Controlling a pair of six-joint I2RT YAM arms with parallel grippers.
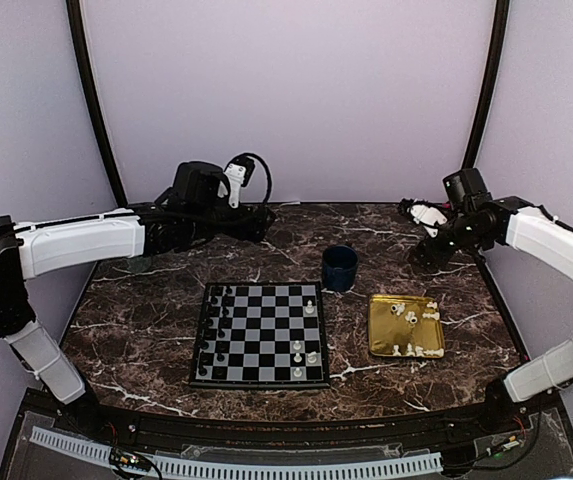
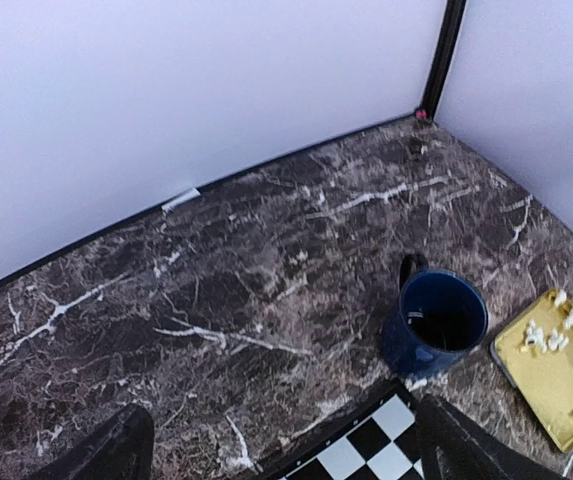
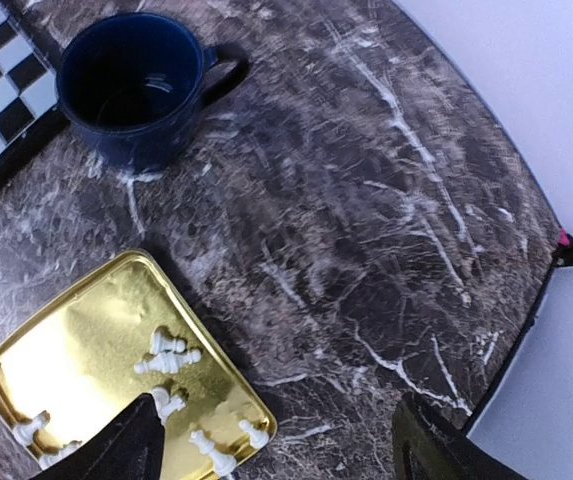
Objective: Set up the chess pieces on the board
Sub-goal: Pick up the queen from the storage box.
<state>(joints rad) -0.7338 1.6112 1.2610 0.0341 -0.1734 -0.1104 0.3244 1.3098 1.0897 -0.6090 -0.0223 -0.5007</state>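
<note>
The chessboard [image 1: 262, 334] lies at the table's middle, black pieces along its left columns and a few cream-white pieces [image 1: 310, 308] on its right side. Several more white pieces [image 1: 410, 317] lie in the gold tray [image 1: 386, 340] to its right, also seen in the right wrist view [image 3: 169, 362]. My left gripper [image 1: 264, 222] is open and empty, raised at the back left; its view shows a board corner [image 2: 366, 450]. My right gripper [image 1: 418, 250] is open and empty, raised behind the tray. Its fingers [image 3: 116, 450] hang over the bare marble.
A dark blue mug [image 1: 340, 268] stands behind the board's far right corner, empty inside [image 3: 131, 80] [image 2: 436, 325]. Black frame posts and lilac walls close the back and sides. The table's dark marble top [image 1: 146, 300] ends at a black front edge.
</note>
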